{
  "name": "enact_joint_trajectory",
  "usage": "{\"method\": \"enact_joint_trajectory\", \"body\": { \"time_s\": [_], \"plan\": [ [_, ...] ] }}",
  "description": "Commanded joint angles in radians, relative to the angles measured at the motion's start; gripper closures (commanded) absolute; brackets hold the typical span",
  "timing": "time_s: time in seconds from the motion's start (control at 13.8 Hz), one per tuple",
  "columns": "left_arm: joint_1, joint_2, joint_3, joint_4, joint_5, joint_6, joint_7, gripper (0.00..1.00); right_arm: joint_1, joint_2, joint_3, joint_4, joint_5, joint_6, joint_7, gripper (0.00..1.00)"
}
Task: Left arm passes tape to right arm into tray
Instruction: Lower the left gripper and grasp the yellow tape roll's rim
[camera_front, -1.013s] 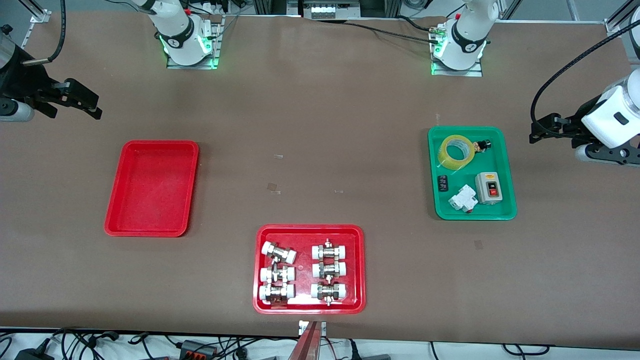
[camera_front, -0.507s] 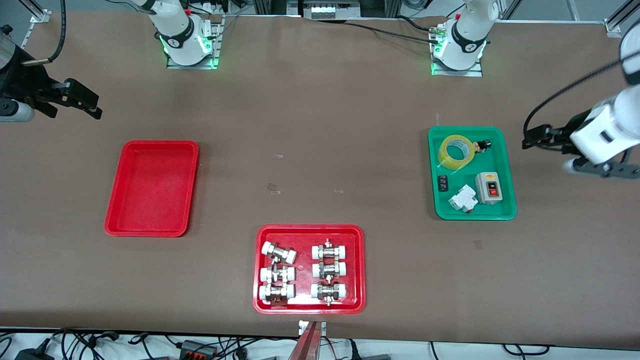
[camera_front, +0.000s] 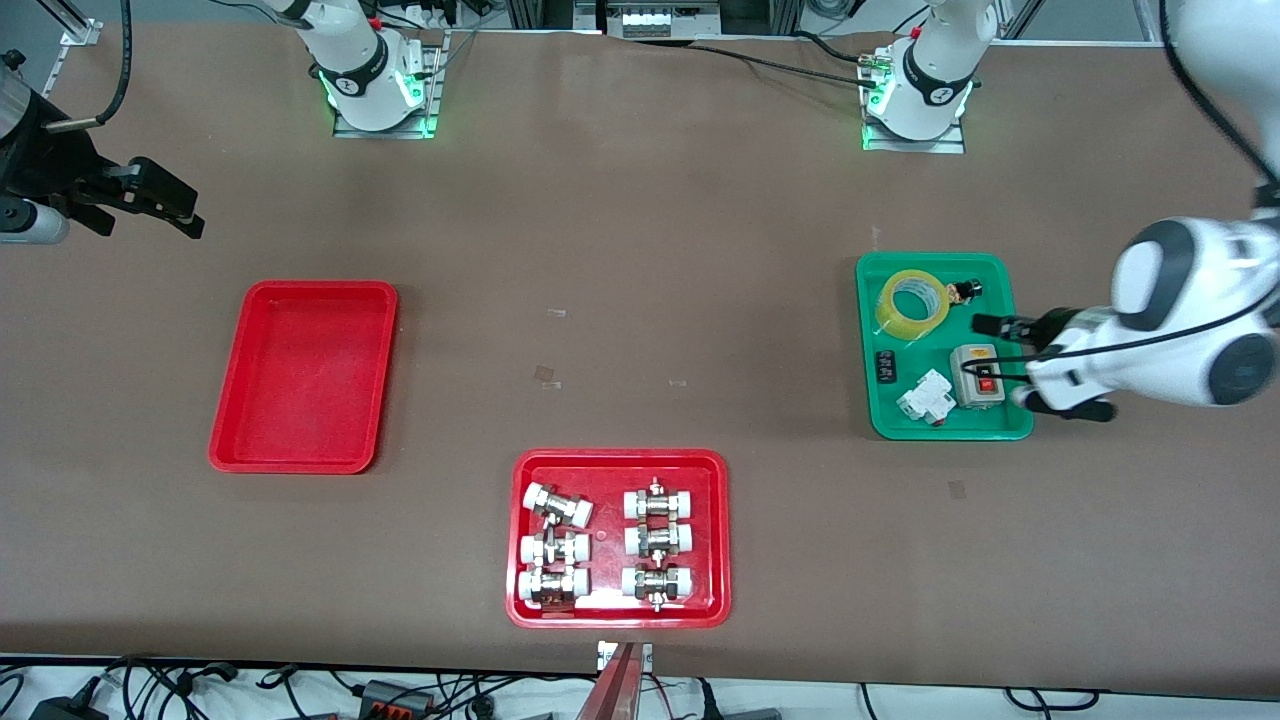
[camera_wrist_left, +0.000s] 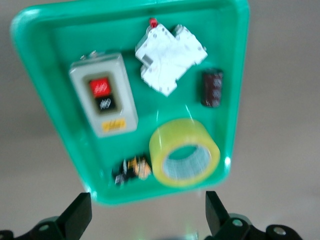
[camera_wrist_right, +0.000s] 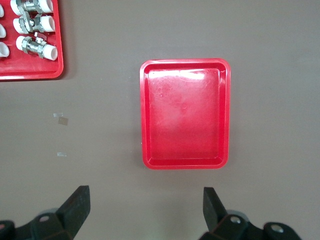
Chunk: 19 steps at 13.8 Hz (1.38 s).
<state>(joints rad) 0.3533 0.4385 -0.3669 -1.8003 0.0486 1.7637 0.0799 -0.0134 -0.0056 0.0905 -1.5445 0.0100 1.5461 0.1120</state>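
The tape (camera_front: 912, 303), a yellowish translucent ring-shaped roll, lies in the green plastic tray (camera_front: 1014, 330). Likely light, stiff and slick; pinch its wall through the core. Left tool (camera_wrist_left: 147, 215) hovers above, fingers apart; right tool (camera_wrist_right: 145, 210) waits, spread, over the bench (camera_front: 640, 250).

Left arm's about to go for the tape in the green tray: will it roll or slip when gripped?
The tape lies flat in the green tray, so it probably won't roll unless tipped on edge. Its glossy rim may be slippery. The wide hollow core suggests it's light and fairly stiff. The left end effector, open, looks wide enough to span it.
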Motion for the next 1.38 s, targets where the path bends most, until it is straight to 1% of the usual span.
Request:
{"method": "enact_joint_trajectory", "body": {
  "time_s": [0.0,0.14,0.36,0.43,0.65,0.72,0.8,0.87,0.94,1.01,1.09,1.16,1.23,1.3],
  "plan": [
    [0.024,-0.127,-0.01,-0.305,0.014,0.253,0.012,0.0,-0.004,0.001,0.003,0.012,-0.007,-0.009,-0.003,0.0],
    [0.023,-0.127,-0.012,-0.365,0.014,0.315,-0.002,0.0,-0.004,-0.001,0.003,0.014,-0.007,-0.009,-0.003,0.0],
    [0.024,-0.126,-0.012,-0.416,0.014,0.359,-0.017,0.0,-0.004,-0.001,0.003,0.014,-0.007,-0.007,-0.003,0.0],
    [0.024,-0.127,-0.012,-0.439,0.014,0.394,-0.037,0.0,-0.004,-0.001,0.003,0.014,-0.007,-0.007,-0.003,0.0],
    [0.019,-0.127,-0.012,-0.455,0.016,0.407,-0.095,0.0,-0.004,-0.001,0.003,0.014,-0.007,-0.007,-0.003,0.0],
    [0.016,-0.127,-0.012,-0.455,0.016,0.407,-0.095,0.07,-0.004,-0.001,0.003,0.014,-0.007,-0.007,-0.003,0.0],
    [0.016,-0.127,-0.012,-0.455,0.017,0.407,-0.095,0.19,-0.004,-0.001,0.003,0.014,-0.007,-0.007,-0.003,0.0],
    [0.016,-0.129,-0.012,-0.455,0.023,0.404,-0.095,0.35,-0.002,-0.001,0.003,0.014,-0.007,-0.007,-0.003,0.0],
    [0.018,-0.129,-0.012,-0.455,0.025,0.401,-0.094,0.47,-0.002,-0.001,0.003,0.014,-0.007,-0.009,-0.003,0.0],
    [0.016,-0.129,-0.014,-0.455,0.025,0.399,-0.094,0.66,-0.002,-0.001,0.003,0.014,-0.007,-0.007,-0.003,0.0],
    [0.016,-0.129,-0.014,-0.455,0.025,0.398,-0.092,0.82,-0.002,-0.001,0.003,0.014,-0.007,-0.007,-0.003,0.0],
    [0.018,-0.129,-0.014,-0.455,0.025,0.396,-0.086,0.96,-0.002,-0.001,0.003,0.014,-0.007,-0.009,-0.003,0.0],
    [0.018,-0.129,-0.012,-0.453,0.025,0.39,-0.078,0.99,-0.002,-0.001,0.003,0.014,-0.007,-0.009,-0.003,0.0],
    [0.018,-0.129,-0.012,-0.453,0.028,0.387,-0.078,0.99,-0.002,0.001,0.003,0.014,-0.007,-0.009,-0.003,0.0]
  ]
}}
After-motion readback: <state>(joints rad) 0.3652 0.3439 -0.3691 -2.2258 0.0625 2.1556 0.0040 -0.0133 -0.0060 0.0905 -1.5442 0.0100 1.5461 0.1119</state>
